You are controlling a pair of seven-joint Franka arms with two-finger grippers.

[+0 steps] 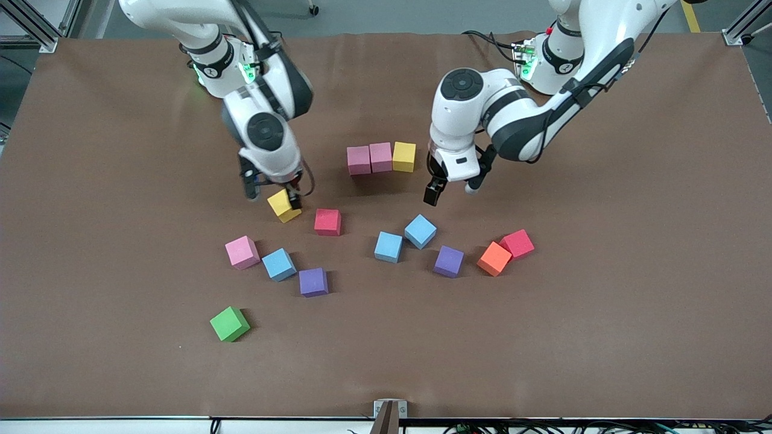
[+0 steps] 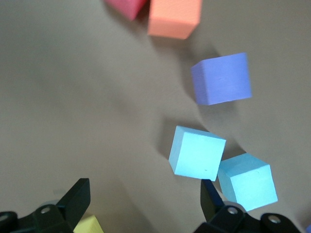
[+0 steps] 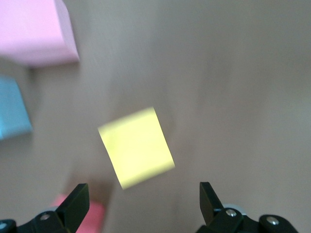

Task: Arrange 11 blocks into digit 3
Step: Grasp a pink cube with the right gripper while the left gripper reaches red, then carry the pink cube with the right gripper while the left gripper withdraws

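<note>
A row of three cubes stands on the brown tabletop (image 1: pixel 90 150) toward the robots' bases: two pink cubes (image 1: pixel 370 158) touching side by side, with a yellow cube (image 1: pixel 404 157) touching the one at the left arm's end. The right hand (image 1: pixel 272 196) hangs low over a second yellow cube (image 1: pixel 284 205), which sits turned at an angle to the row; its fingers stand apart with the cube beneath the gap between them, and in the right wrist view nothing is gripped (the cube shows blurred there, clear of both fingertips). The left hand (image 1: pixel 451 191) is over bare tabletop just nearer the front camera than the row's yellow cube, fingers spread wide and empty. Nearer the camera than the right hand lie a red cube (image 1: pixel 327 222), a third pink cube (image 1: pixel 242 252), a light blue cube (image 1: pixel 279 264) and a purple cube (image 1: pixel 313 282), loosely scattered and apart from one another. Below the left hand, two more light blue cubes (image 1: pixel 404 239) sit corner to corner, with another purple cube (image 1: pixel 449 261) near them toward the left arm's end. Farther that way an orange cube (image 1: pixel 494 258) touches a second red cube (image 1: pixel 517 243). A green cube (image 1: pixel 229 323) lies alone, nearest the front camera, toward the right arm's end.
</note>
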